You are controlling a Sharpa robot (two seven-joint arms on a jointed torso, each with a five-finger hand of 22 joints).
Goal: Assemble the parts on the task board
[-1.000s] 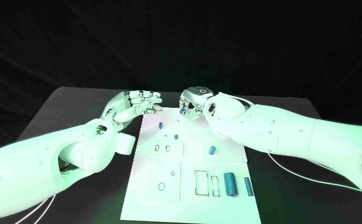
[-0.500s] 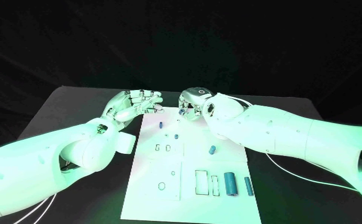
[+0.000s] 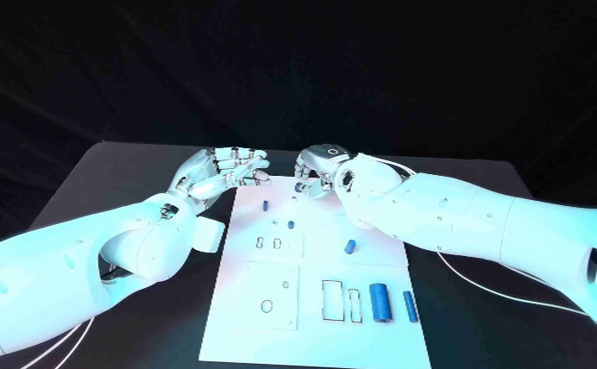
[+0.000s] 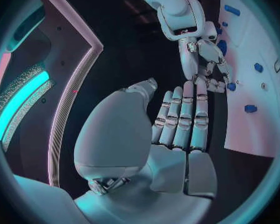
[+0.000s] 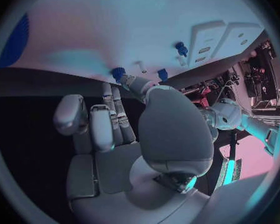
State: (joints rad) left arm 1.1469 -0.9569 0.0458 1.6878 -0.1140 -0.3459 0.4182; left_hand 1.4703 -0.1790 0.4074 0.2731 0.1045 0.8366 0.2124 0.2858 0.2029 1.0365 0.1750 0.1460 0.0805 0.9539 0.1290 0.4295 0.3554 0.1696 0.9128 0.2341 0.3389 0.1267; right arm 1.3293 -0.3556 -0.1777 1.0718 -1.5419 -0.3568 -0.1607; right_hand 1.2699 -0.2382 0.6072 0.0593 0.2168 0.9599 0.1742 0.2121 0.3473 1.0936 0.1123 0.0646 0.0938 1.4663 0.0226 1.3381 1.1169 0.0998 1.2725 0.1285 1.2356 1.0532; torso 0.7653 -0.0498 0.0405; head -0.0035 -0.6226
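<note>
Board (image 3: 255, 300) lies mid-table, blue parts (image 3: 380, 303) on it. Left hand (image 3: 224, 171) at its far-left corner, fingers partly bent, holding nothing; right hand (image 3: 317, 171) at the far edge, grip unclear.

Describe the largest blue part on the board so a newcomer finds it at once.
Start at the white task board mid-table and go to its near right corner. Two blue parts lie side by side there; take the thick blue cylinder, far fatter than the thin blue rod to its right.
</note>
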